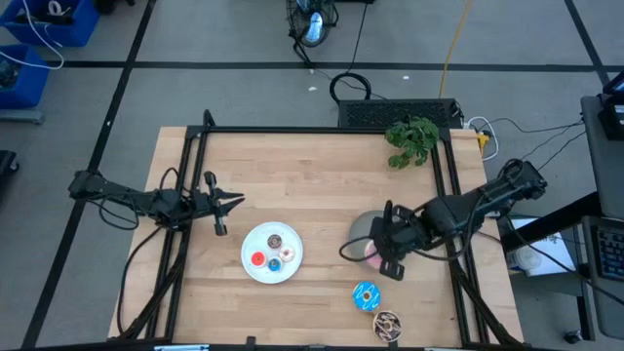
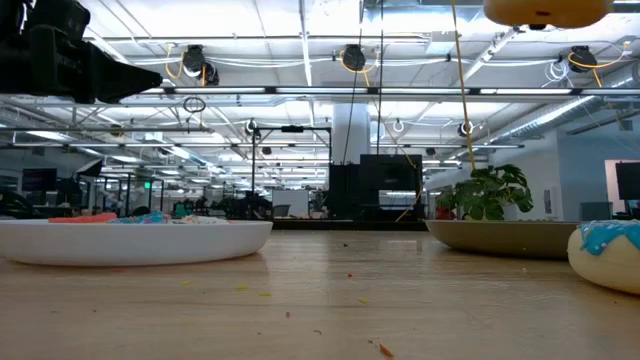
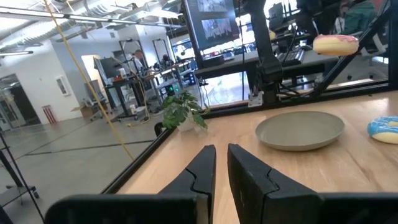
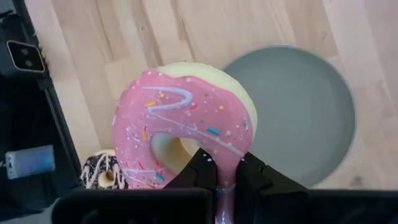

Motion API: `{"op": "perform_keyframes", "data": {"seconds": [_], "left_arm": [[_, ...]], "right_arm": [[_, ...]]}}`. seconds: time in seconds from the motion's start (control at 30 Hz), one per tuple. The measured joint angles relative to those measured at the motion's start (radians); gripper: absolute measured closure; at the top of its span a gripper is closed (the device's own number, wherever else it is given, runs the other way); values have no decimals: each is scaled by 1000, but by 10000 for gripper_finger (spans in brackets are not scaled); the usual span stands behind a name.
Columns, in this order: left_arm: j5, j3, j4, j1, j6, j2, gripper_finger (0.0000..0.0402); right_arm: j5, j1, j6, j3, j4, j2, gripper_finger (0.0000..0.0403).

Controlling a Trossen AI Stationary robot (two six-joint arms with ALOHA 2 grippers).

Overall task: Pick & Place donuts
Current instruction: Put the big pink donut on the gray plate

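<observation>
My right gripper [image 4: 219, 169] pinches the pink-frosted sprinkled toy donut [image 4: 180, 127] by its rim, aloft beside the round grey plate [image 4: 305, 112]. Carry step, I judge; next: centre over plate, lower, release. Left gripper [image 3: 221, 163] idles, fingers nearly together, empty.

in the high view the white plate [image 1: 248, 270] sits lower centre with four tiny donuts [image 1: 274, 252] on it. right of it lies the grey plate [image 1: 363, 225], with the right gripper [image 1: 377, 252] over its lower edge. below that lie two donuts [image 1: 367, 295], one nearer the bottom edge. a plant [image 1: 411, 139] sits upper right.
</observation>
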Motion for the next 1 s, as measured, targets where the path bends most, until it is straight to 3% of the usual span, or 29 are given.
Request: {"op": "perform_keyframes", "data": {"seconds": [0.2,0.43,0.8,1.0], "left_arm": [[0,0,-1,0,1,0,353],[0,0,4,0,27,0,353],[-28,0,6,0,61,0,353],[-27,0,6,0,58,0,353]], "right_arm": [[0,-62,-63,0,4,0,393],[73,-173,-114,0,0,0,393],[-51,-258,-122,0,-3,0,393],[-55,-268,-126,0,-12,0,393]]}}
